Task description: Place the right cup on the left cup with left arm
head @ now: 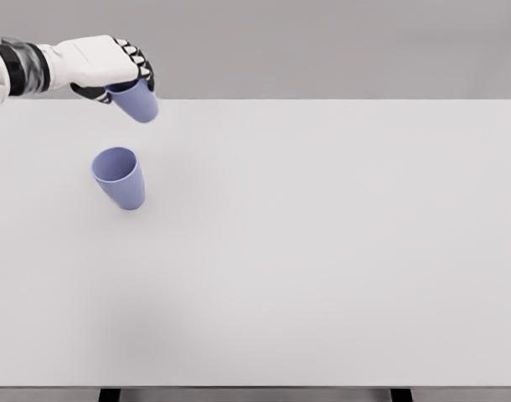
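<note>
While my left arm reaches in from the upper-left corner of the head view, its left hand (pixel 113 69) sits at about ten o'clock from the table's centre, over the far edge of the white table (pixel 322 251). I see its fingers (pixel 140 60) wrapped around the rim end of a lilac held cup (pixel 138 102), thumb side toward me, so the cup's body pokes out below the knuckles toward five o'clock of the palm. That cup is tilted and hangs clear of the tabletop. At six o'clock from the hand, near but apart from it, the standing cup (pixel 119 177) rests on the table with its mouth open upward. Whether the two cups line up vertically I cannot tell from this angle.
</note>
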Available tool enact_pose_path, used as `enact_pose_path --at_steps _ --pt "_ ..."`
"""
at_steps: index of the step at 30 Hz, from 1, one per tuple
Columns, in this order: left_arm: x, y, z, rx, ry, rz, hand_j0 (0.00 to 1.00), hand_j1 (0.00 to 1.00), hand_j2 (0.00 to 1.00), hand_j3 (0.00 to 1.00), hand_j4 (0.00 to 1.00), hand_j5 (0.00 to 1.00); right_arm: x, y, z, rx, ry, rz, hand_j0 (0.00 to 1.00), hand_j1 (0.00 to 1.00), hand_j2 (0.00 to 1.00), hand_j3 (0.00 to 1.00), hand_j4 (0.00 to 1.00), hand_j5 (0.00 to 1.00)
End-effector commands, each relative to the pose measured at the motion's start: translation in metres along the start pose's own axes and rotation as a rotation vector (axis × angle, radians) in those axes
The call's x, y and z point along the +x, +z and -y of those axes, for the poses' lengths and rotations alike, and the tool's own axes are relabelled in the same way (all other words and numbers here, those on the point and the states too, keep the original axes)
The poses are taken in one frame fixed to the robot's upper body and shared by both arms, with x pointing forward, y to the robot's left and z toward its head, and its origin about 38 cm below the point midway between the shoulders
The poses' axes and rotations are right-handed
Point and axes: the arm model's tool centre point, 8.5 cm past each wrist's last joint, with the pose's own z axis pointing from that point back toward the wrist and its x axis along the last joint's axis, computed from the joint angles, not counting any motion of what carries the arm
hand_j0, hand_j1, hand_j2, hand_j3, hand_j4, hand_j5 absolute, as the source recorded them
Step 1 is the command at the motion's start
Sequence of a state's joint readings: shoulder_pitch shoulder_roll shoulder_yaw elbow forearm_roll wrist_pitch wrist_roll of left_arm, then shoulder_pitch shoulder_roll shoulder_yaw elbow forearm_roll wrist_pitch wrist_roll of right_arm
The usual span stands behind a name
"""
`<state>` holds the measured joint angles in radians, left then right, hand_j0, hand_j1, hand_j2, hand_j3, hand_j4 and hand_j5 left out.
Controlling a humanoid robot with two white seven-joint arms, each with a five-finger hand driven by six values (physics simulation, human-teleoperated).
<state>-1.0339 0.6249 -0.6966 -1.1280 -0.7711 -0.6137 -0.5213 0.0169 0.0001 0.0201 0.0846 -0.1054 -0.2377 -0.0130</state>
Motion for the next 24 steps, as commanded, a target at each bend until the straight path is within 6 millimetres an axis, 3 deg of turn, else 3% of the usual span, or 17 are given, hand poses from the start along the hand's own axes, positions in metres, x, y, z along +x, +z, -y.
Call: enact_pose_path --at_steps 1,5,14,17,24 --pt "-0.007 0.009 0.000 0.006 0.002 -0.019 0.66 0.66 0.66 0.66 0.66 0.66 0.000 0.000 0.000 0.001 -0.001 0.000 1.00 1.00 1.00 1.00 1.00 1.00" --pt "-0.014 0.022 0.004 -0.003 -0.003 -0.040 0.66 0.66 0.66 0.66 0.66 0.66 0.000 0.000 0.000 -0.001 -0.001 0.000 1.00 1.00 1.00 1.00 1.00 1.00" --pt "0.003 0.023 0.001 0.036 -0.003 0.012 0.66 0.66 0.66 0.66 0.66 0.66 0.000 0.000 0.000 0.001 -0.001 0.000 1.00 1.00 1.00 1.00 1.00 1.00" --pt "-0.009 0.040 -0.001 0.055 0.010 -0.023 0.66 0.66 0.66 0.66 0.66 0.66 0.000 0.000 0.000 -0.001 -0.001 0.000 1.00 1.00 1.00 1.00 1.00 1.00" --pt "-0.010 0.061 0.005 0.057 -0.001 -0.031 0.66 0.66 0.66 0.66 0.66 0.66 0.000 0.000 0.000 0.001 -0.001 0.000 1.00 1.00 1.00 1.00 1.00 1.00"
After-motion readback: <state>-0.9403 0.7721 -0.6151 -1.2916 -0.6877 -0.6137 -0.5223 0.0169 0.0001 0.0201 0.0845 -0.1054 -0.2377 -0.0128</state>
